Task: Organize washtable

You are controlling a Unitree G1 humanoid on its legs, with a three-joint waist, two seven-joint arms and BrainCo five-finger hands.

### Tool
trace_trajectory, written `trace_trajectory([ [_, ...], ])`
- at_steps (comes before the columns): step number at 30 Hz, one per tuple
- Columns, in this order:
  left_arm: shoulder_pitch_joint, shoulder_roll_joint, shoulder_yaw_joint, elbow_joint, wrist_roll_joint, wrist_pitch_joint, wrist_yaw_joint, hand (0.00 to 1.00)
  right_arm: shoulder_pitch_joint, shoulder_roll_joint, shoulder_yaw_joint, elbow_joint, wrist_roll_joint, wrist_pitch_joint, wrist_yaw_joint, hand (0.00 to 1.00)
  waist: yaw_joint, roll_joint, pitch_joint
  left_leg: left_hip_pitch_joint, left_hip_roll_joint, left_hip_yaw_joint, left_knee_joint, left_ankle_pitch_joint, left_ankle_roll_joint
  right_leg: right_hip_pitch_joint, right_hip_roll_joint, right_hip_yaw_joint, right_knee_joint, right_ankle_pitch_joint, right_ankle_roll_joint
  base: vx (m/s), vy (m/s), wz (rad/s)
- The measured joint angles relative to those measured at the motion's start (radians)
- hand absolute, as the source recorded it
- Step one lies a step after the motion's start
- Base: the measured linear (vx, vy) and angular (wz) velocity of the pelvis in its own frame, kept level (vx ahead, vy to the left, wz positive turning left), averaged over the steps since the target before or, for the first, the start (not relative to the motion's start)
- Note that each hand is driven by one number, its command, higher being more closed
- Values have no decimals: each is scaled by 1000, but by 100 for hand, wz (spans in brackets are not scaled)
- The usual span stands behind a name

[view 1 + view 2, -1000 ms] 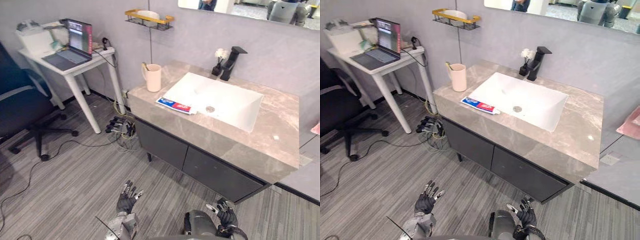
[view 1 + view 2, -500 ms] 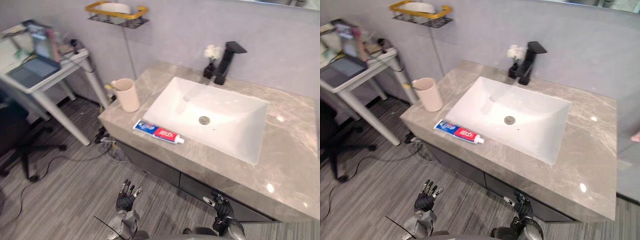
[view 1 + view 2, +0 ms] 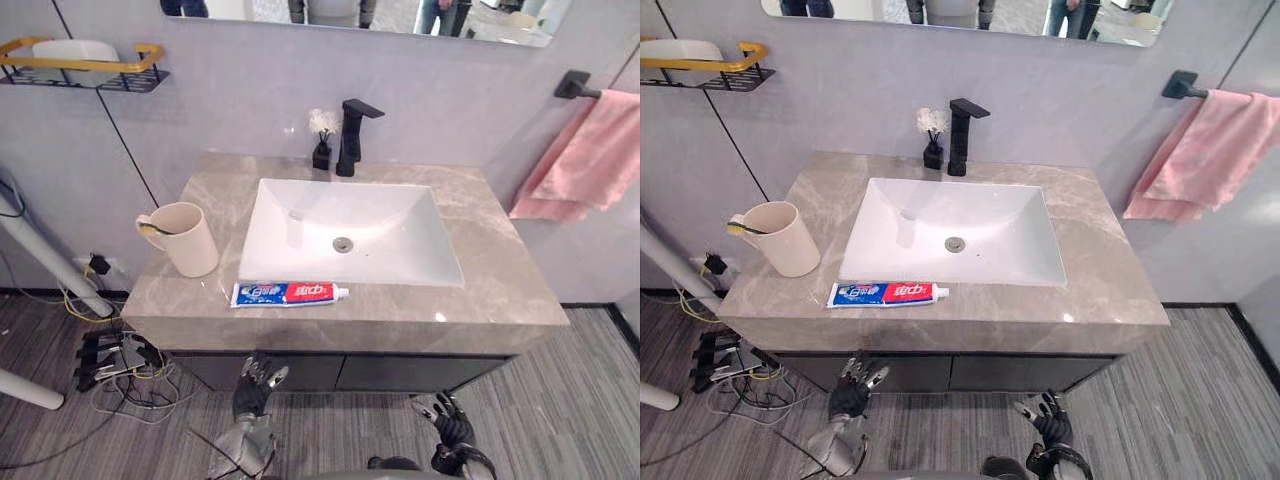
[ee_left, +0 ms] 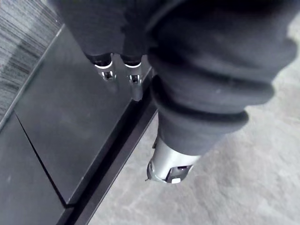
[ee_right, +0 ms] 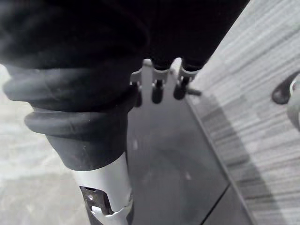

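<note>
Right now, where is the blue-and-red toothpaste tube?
In the left eye view, the toothpaste tube lies flat on the grey stone countertop, in front of the left corner of the white sink, right of the beige cup.

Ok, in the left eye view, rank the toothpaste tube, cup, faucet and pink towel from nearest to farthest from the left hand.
1. Toothpaste tube, counter front, just beyond the left hand.
2. Cup, counter's left end.
3. Faucet, behind the sink.
4. Pink towel, hanging far right.
</note>
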Motion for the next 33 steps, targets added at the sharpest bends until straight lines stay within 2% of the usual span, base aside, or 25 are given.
trace_trajectory([
  [1,-8,0,-7,-8,0,-1,-1,0,-2,4,-8,4,3,1,-1,0,-5,-7,8,-3,-8,15,6,-5,8,-8,-10,4,6,1,0,-118,125,-25],
  [2,-15,2,-17,-12,-7,-1,-1,0,0,10,-16,3,10,2,-2,0,3,-10,20,4,-18,41,7,-4,8,-16,-21,6,10,16,-5,-246,161,-68],
  [3,-15,7,-25,-12,-21,0,0,0,1,23,-15,0,21,2,-4,0,16,-6,25,5,-23,89,0,-8,6,-34,-24,18,3,62,-17,-310,169,-90],
  [5,-13,18,-26,-13,-25,0,0,0,1,24,-10,-1,39,3,-6,0,21,4,35,20,-22,156,-21,-2,20,-48,-32,5,-14,106,-32,-251,103,-83],
  [6,-10,18,-20,-18,-25,0,1,0,-5,23,-10,-5,63,3,-17,0,22,4,38,29,-15,221,-43,31,68,-65,-59,-124,-5,111,-79,-201,21,-73],
  [7,-6,16,-18,-25,-24,0,1,0,-11,22,-7,-6,76,2,-27,0,24,1,41,34,-14,252,-53,40,80,-82,-90,-239,74,83,-89,-223,23,-70],
  [8,-5,16,-19,-28,-24,1,1,0,-13,22,-2,-6,83,2,-28,0,28,1,41,35,-15,275,-56,44,83,-94,-109,-309,152,58,-88,-114,-10,-64],
  [9,1,13,-21,-47,-24,4,1,0,-18,21,7,-12,89,-1,-28,0,43,1,45,42,-10,300,-55,46,83,-112,-138,-402,323,-4,-97,-55,-43,-70],
  [10,1,13,-20,-62,-24,4,1,0,-26,20,13,-12,89,-1,-26,0,50,3,58,56,-1,317,-55,52,73,-108,-154,-431,437,-30,-114,-42,-72,-62],
  [12,3,13,-19,-73,-24,4,0,0,-38,20,50,-14,89,-1,-23,0,48,-3,68,63,11,324,-55,51,56,-106,-153,-457,453,-38,-102,-18,-139,-29],
  [13,8,7,-18,-72,-24,10,1,0,-36,20,61,-14,83,-1,-22,0,50,-19,58,63,13,319,-83,59,33,-65,-128,-468,354,-72,-49,15,-157,-19],
  [14,11,6,-14,-73,-24,12,1,0,-38,19,68,-14,80,-1,-23,0,55,-4,48,63,11,321,-105,66,24,-39,-114,-472,279,-95,-35,55,-160,-27],
  [15,11,-1,-3,-66,-24,13,-1,0,-50,14,76,-14,69,-2,-25,0,71,-15,41,53,4,328,-135,98,17,5,-85,-479,131,-139,-71,66,-147,-28],
  [16,3,-15,3,-35,-24,16,-1,0,-58,0,76,-2,63,-2,-25,0,71,3,45,46,14,323,-144,111,10,8,-65,-487,98,-116,-73,65,-179,-12],
  [18,0,-17,18,21,-26,29,2,0,-72,-24,76,25,21,-1,-33,0,70,31,28,34,21,294,-218,174,-4,20,-17,-506,-9,-66,-89,62,-107,11],
  [21,0,-13,45,66,-37,28,7,0,-67,-52,70,65,5,-2,-40,0,70,29,29,58,24,238,-277,209,-8,68,8,-547,-73,-43,-101,117,-65,30],
  [22,0,43,53,156,-45,28,23,0,-83,-47,46,128,6,-2,-24,0,99,-1,33,82,-80,151,-334,239,48,180,-35,-523,-307,119,-41,35,-8,11],
  [29,0,43,53,157,-43,28,23,0,-89,-48,42,144,14,-2,-25,0,97,-1,33,84,-80,163,-349,240,47,171,-34,-515,-308,119,-41,0,0,-4],
  [33,-8,44,47,166,-28,28,28,0,-84,-48,-4,173,81,-2,-29,0,96,1,35,81,-81,160,-351,240,47,172,-37,-527,-307,118,-39,0,0,7],
])
